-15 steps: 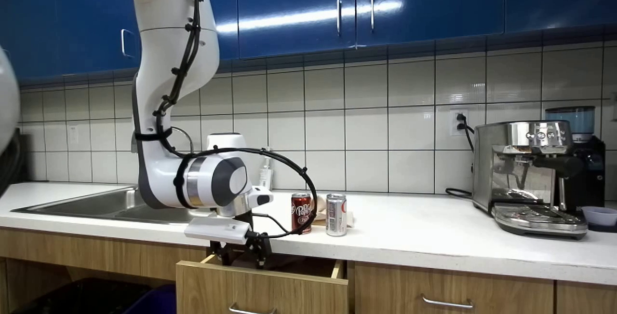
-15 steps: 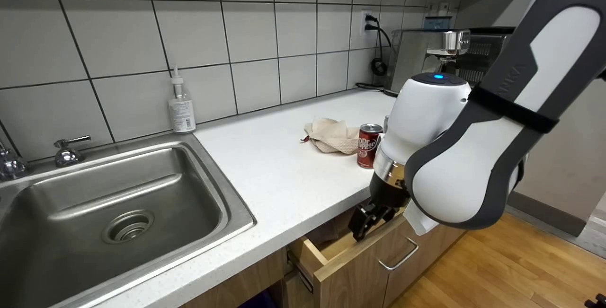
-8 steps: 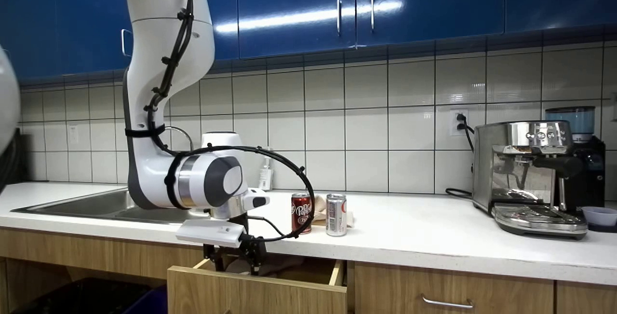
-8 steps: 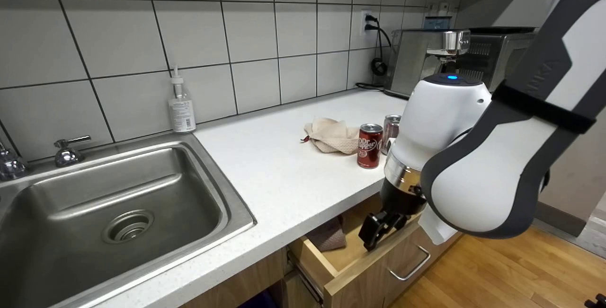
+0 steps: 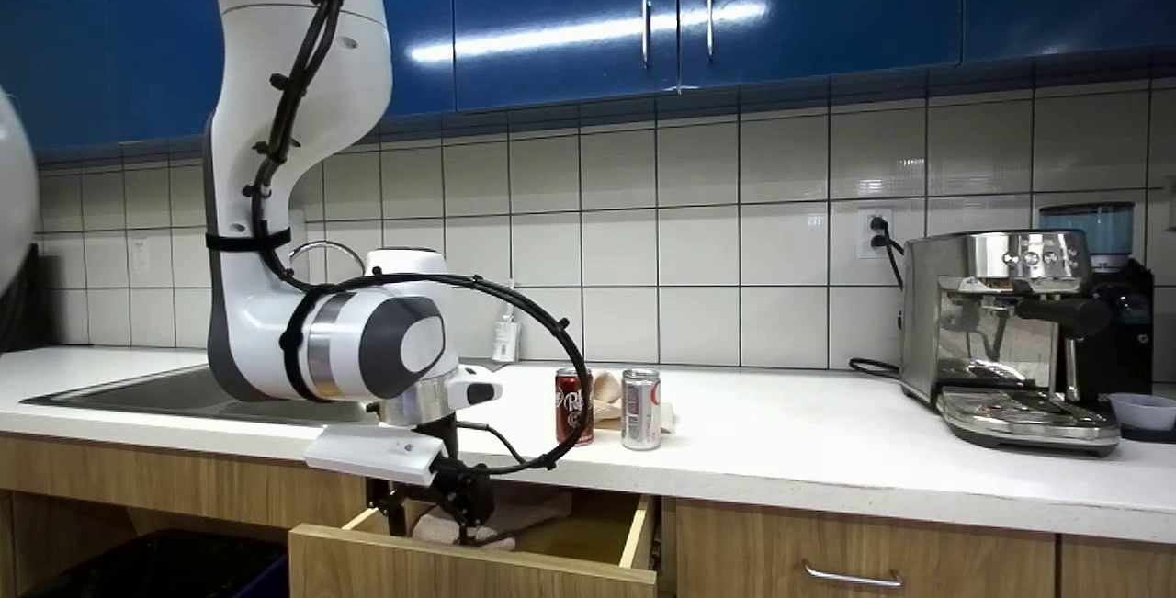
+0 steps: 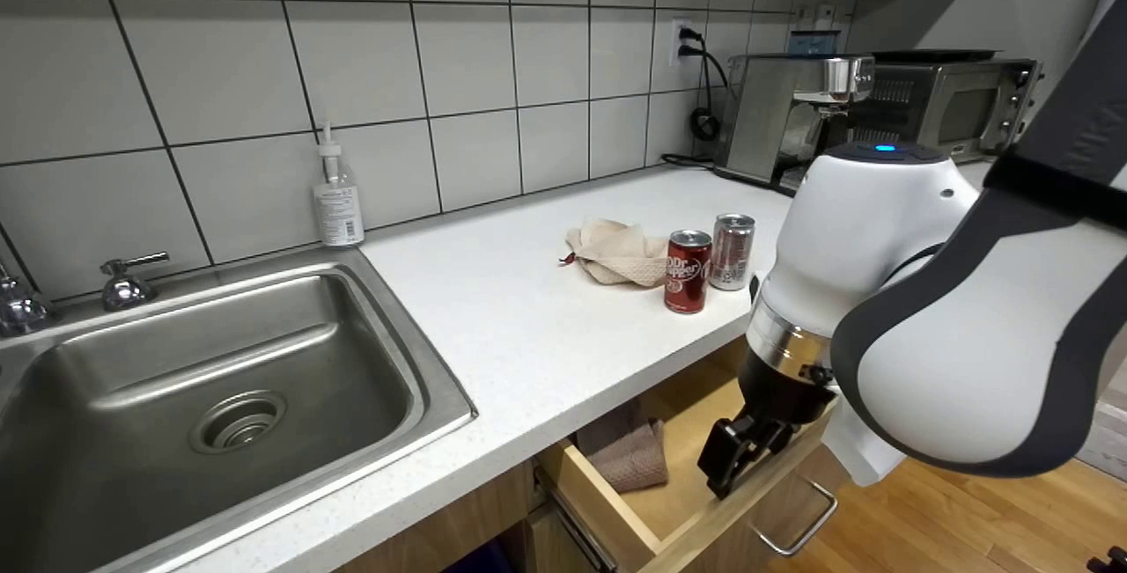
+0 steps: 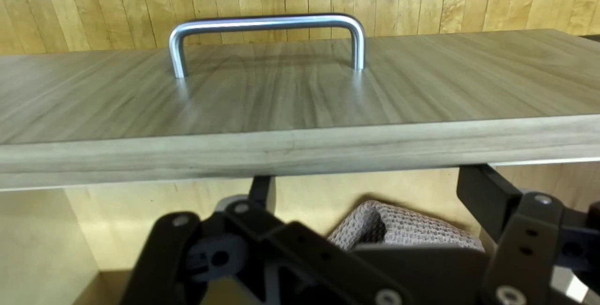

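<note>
The black two-fingered pincer (image 7: pixel 368 177) stands spread wide, gripping nothing, its tips inside the pulled-out wood-grain drawer (image 5: pixel 441 572) behind the front panel (image 7: pixel 290 99); whether they touch it is unclear. A crumpled, brownish textured cloth (image 6: pixel 638 460) lies in the drawer.

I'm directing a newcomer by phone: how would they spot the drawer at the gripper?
Find the sink, set in a white counter. Under the counter's edge, below the red can, is the drawer. Unlike the shut panel beside it, it stands open, with a brown cloth inside and the open gripper just behind its front.
</note>
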Controlling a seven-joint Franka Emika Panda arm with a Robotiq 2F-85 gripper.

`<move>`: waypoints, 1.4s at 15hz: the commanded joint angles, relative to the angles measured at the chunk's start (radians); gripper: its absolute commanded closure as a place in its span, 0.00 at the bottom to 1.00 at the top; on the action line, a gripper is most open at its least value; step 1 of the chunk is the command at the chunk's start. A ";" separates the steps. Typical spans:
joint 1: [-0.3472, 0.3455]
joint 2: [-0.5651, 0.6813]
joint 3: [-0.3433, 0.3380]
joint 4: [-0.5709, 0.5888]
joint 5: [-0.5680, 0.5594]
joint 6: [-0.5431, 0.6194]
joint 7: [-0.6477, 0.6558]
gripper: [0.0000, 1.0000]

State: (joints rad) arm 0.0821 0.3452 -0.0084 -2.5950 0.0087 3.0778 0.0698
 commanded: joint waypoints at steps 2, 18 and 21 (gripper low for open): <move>-0.011 -0.066 0.027 -0.092 0.034 -0.039 0.022 0.00; -0.009 -0.134 0.018 -0.120 0.050 -0.068 0.028 0.00; -0.014 -0.169 0.012 -0.118 0.048 -0.078 0.026 0.00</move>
State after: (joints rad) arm 0.0764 0.2553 0.0070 -2.6932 0.0534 3.0482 0.0804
